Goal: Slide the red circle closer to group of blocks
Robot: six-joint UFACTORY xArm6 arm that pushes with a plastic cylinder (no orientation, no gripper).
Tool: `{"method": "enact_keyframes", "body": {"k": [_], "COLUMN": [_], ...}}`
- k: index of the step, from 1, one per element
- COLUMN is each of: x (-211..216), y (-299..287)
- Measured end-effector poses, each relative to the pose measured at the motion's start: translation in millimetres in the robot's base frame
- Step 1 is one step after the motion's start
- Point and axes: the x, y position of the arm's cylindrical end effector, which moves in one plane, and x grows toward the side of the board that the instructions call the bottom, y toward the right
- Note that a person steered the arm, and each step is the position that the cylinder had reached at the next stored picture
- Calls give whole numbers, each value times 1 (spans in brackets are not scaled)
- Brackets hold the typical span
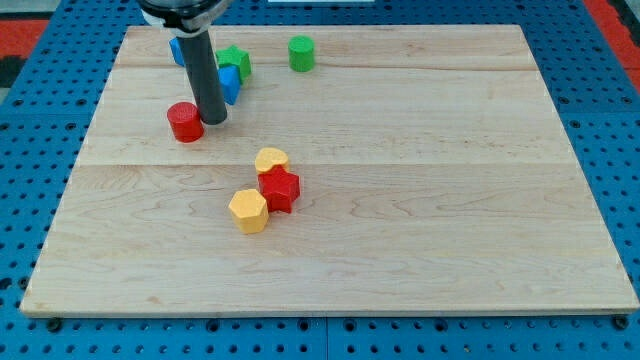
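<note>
The red circle point(185, 121) sits on the wooden board point(420, 200) at the upper left. My tip point(214, 119) rests just to its right, close to or touching its side. A group of three blocks lies near the middle: a yellow heart point(271, 160), a red star point(280, 189) and a yellow hexagon point(248, 210), all touching. Behind the rod are a blue block point(230, 83), a green block point(236, 62) and another blue block point(177, 49), partly hidden by the rod.
A green cylinder point(302, 53) stands near the view's top edge of the board. The board lies on a blue pegboard surface point(30, 150).
</note>
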Motion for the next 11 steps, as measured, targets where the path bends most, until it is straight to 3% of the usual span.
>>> {"method": "enact_keyframes", "body": {"k": [2,3,4,5,6,7,8,9,11], "x": [-12,8,54,67,6,30,68,94,101], "y": [-45,-50,9,36,6,-58,-54,15,17]}}
